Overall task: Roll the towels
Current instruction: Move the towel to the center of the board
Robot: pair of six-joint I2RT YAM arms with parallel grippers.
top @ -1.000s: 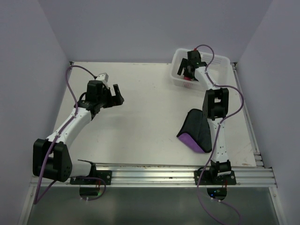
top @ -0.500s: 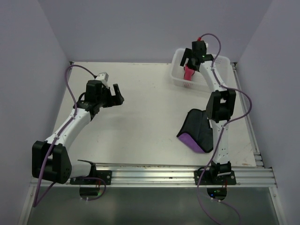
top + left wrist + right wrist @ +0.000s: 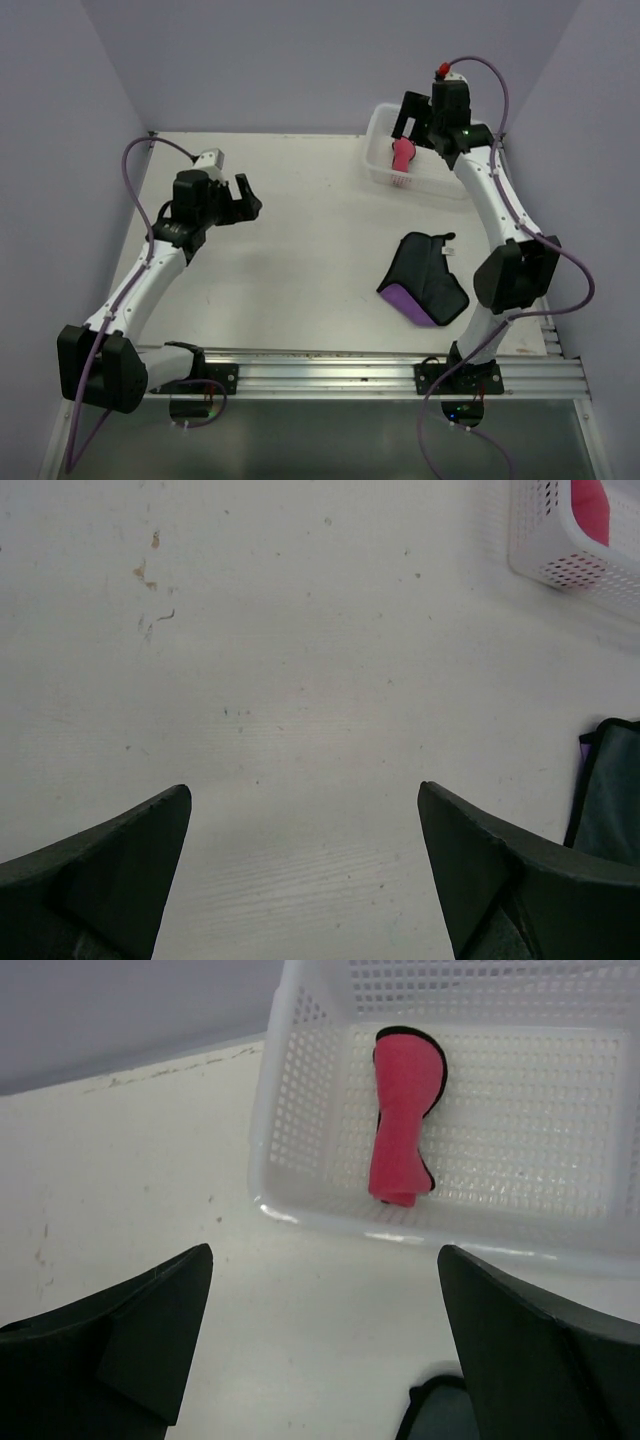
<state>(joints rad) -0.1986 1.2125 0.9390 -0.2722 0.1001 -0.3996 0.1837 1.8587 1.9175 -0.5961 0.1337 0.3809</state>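
Meanwhile, your right end effector (image 3: pixel 415 118) hangs spread above the basket (image 3: pixel 300 1110) (pink towel (image 3: pixel 402 1120) inside); left end effector (image 3: pixel 240 196) spread, purple towel (image 3: pixel 425 283) on desk (image 3: pixel 310 200).

White table (image 3: pixel 300 260), perforated basket (image 3: pixel 380 170), purple-black towel (image 3: pixel 425 280)

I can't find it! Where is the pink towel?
The pink towel lies rolled inside the white basket at the table's far right, below the open right gripper.

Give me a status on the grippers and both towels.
Left gripper open, empty. Right gripper open, empty, above the basket. Pink towel rolled, inside it. Purple towel loose on the table, unrolled. Nothing blocking.
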